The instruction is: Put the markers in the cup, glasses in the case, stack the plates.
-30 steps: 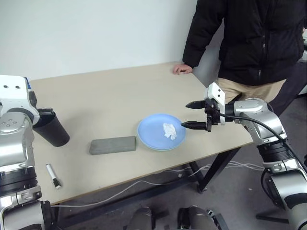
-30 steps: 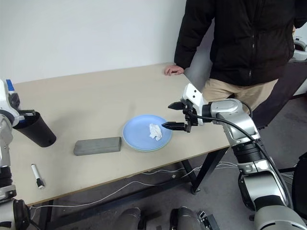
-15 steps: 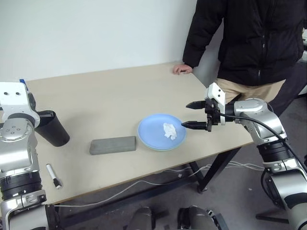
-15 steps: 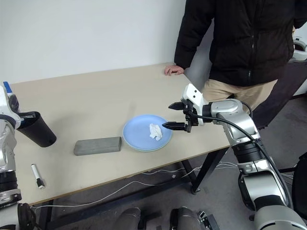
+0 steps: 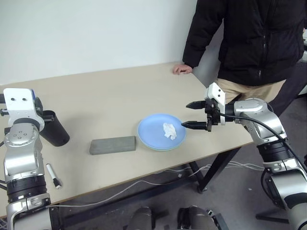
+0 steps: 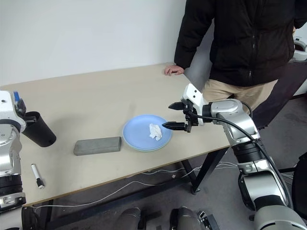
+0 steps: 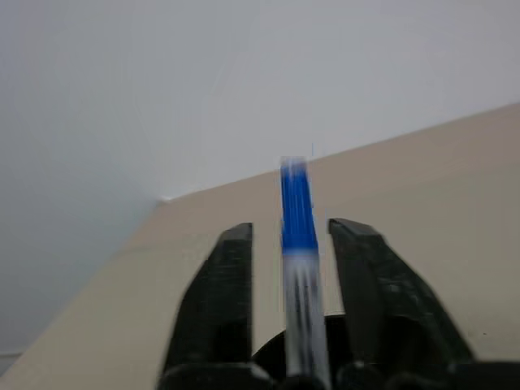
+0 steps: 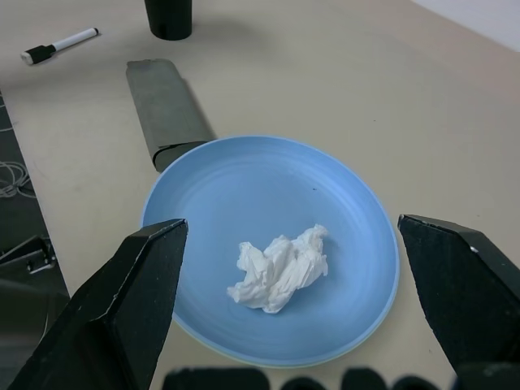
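Blue-capped marker point(image 7: 298, 236) stands upright between the left gripper's point(image 7: 291, 244) parted fingers, directly over the cup point(image 5: 53, 128), evidently for release into it, while the right gripper point(image 5: 192, 114) hangs wide open, empty, beside the stacked plates point(image 5: 153, 132).

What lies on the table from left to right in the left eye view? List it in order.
Thin white marker with black ends → matte black tapered cup → grey rectangular felt-like case → light blue round plate → crumpled white tissue lying on that plate → open right gripper.
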